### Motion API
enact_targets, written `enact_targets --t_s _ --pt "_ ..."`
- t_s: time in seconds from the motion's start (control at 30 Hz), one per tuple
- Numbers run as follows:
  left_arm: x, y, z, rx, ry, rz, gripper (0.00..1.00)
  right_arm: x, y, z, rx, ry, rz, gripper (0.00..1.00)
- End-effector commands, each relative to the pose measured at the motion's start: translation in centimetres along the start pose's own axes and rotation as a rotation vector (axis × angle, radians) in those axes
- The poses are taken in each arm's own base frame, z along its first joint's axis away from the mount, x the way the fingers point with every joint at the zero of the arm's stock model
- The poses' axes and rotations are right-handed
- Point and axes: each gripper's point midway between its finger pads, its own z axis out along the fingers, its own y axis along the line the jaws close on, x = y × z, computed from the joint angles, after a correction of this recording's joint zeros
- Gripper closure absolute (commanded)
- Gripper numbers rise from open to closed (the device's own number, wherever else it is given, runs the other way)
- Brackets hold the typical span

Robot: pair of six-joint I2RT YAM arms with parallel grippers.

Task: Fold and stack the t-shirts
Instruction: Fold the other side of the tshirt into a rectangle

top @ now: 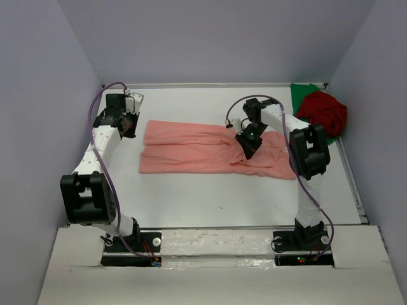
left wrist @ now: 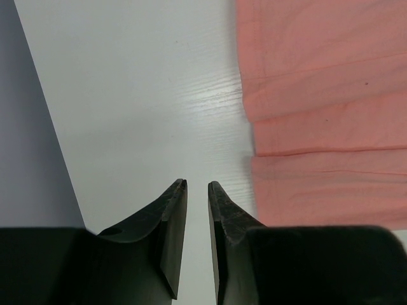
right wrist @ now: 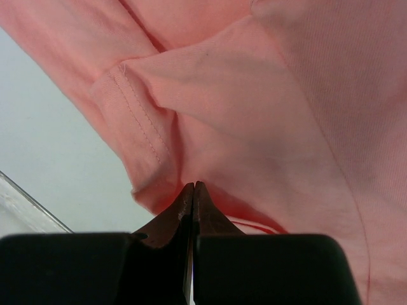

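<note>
The salmon-pink t-shirt (top: 191, 149) lies folded lengthwise in a long strip across the middle of the table. My right gripper (top: 248, 147) is shut on a fold of it near its right end; in the right wrist view the jaws (right wrist: 193, 184) pinch the pink cloth (right wrist: 254, 95) beside a stitched sleeve hem. My left gripper (top: 129, 125) hangs just left of the shirt's left end, jaws a narrow gap apart and empty (left wrist: 197, 184), with the shirt's edge (left wrist: 324, 95) to its right. The dark red t-shirt (top: 324, 111) lies crumpled on the green t-shirt (top: 304, 92) in the far right corner.
The white table (top: 210, 197) is boxed in by grey walls on the left, back and right. A metal rail (top: 356, 190) runs along the right edge. The arm bases stand at the near edge.
</note>
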Motion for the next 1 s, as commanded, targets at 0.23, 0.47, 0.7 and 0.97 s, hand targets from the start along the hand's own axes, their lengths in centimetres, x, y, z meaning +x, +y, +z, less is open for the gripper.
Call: enact_targets --t_s 0.23,0.47,0.7,0.97 --pt "-1.4 0.1 -1.6 -0.003 -0.071 0.012 0.67 1.1 3.8 -4.4 -0.057 -0.021 -0.042 1.0" --pt "-1.5 0.1 -1.9 0.0 -0.083 0.012 0.67 4.1 7.4 -6.1 -0.139 0.017 -0.031 1.0" --pt "-1.7 0.1 -2.2 -0.002 -0.093 0.012 0.67 4.4 7.0 -6.7 -0.065 -0.01 -0.046 1.0" --pt "-1.6 0.3 -2.5 -0.017 -0.101 0.013 0.67 -1.8 3.3 -6.5 0.028 -0.161 -0.039 1.0"
